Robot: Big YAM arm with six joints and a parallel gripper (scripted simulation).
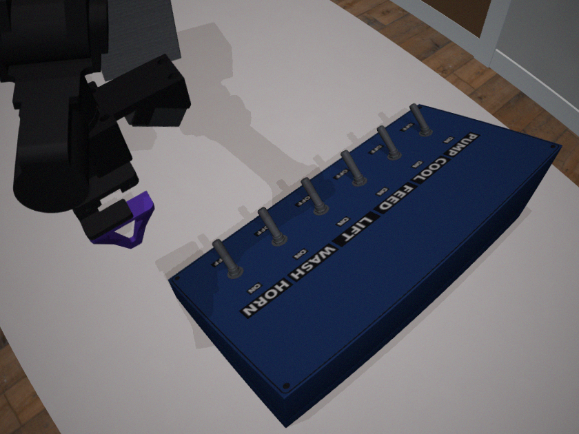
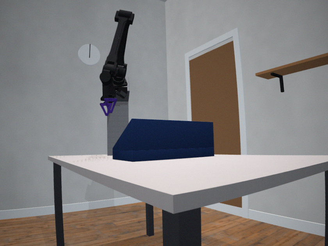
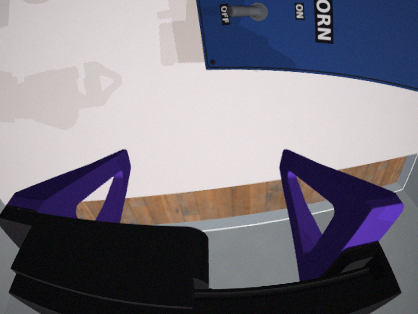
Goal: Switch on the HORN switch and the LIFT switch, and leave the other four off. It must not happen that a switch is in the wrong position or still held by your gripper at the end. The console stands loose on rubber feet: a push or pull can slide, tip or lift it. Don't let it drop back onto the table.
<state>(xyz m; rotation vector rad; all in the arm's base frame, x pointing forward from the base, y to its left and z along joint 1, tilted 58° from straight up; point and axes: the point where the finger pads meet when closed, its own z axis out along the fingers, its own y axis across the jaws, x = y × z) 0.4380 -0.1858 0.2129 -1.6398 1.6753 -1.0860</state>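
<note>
The blue console point(image 1: 355, 289) point(image 2: 169, 137) point(image 3: 350, 57) sits on the table with six grey levers. The HORN lever point(image 1: 227, 259) point(image 3: 243, 11) leans toward OFF. The LIFT lever point(image 1: 315, 197) leans toward OFF. The WASH lever point(image 1: 272, 227), FEED lever point(image 1: 353, 169), COOL lever point(image 1: 389, 143) and PUMP lever point(image 1: 420, 120) also lean toward OFF. My gripper point(image 2: 108, 113) point(image 3: 205, 158) is open and empty, above the table off the console's HORN end, touching nothing. In the top view one purple finger point(image 1: 141, 224) shows; the other is hidden. The exterior view hides the levers.
The console stands on the white table point(image 1: 116, 326) point(image 2: 169, 174) point(image 3: 165, 110). A grey pedestal point(image 1: 140, 37) point(image 2: 117, 132) stands behind the arm. The WASH lever stands between the HORN and LIFT levers. The table's edge shows beyond the fingers in the wrist view.
</note>
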